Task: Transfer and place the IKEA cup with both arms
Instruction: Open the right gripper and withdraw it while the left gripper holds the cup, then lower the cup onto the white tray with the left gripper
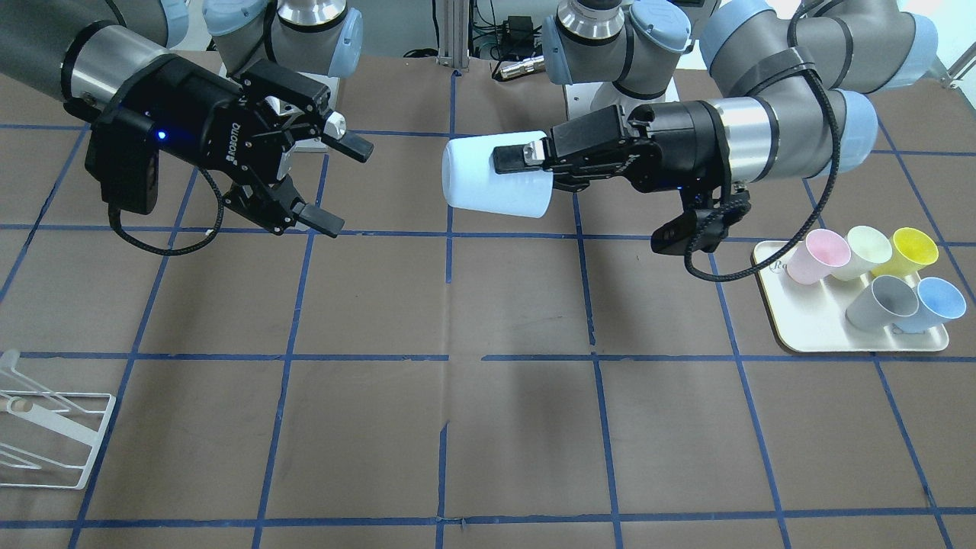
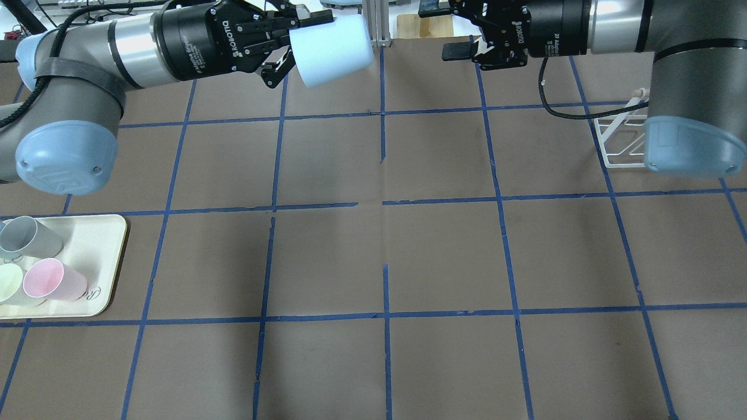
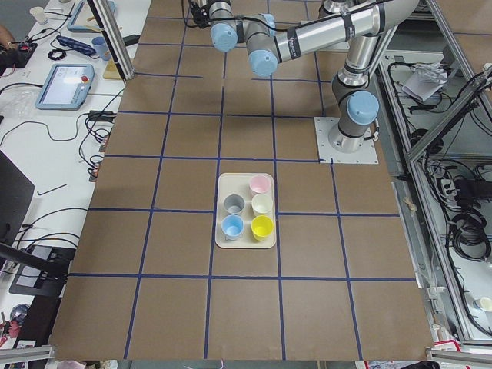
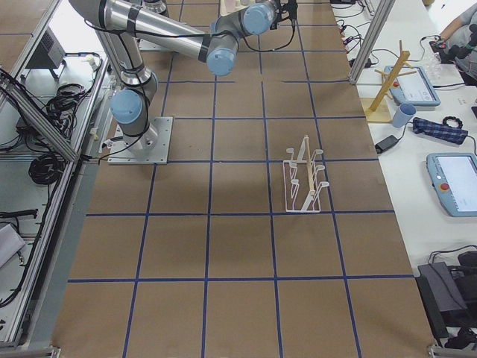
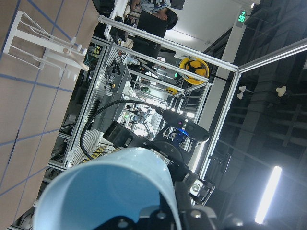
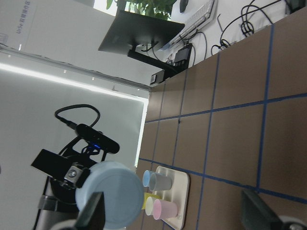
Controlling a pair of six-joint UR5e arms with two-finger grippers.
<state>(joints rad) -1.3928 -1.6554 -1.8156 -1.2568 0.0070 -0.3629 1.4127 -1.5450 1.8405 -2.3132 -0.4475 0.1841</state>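
The IKEA cup (image 1: 496,183) is a pale sky-blue tumbler held sideways high above the table, its base pointing at my right gripper. My left gripper (image 1: 520,180) is shut on the cup's rim end; it also shows in the overhead view (image 2: 299,44) with the cup (image 2: 331,49). My right gripper (image 1: 337,184) is open, its jaws spread wide, facing the cup's base with a gap between them. In the right wrist view the cup's base (image 6: 110,194) sits ahead, beside one finger (image 6: 93,214). The left wrist view looks along the cup (image 5: 110,191).
A cream tray (image 1: 801,335) on my left side holds pink (image 1: 817,255), pale green, yellow, grey and deeper blue (image 1: 934,303) cups. A white wire rack (image 1: 46,427) stands on my right side; it also shows in the overhead view (image 2: 618,140).
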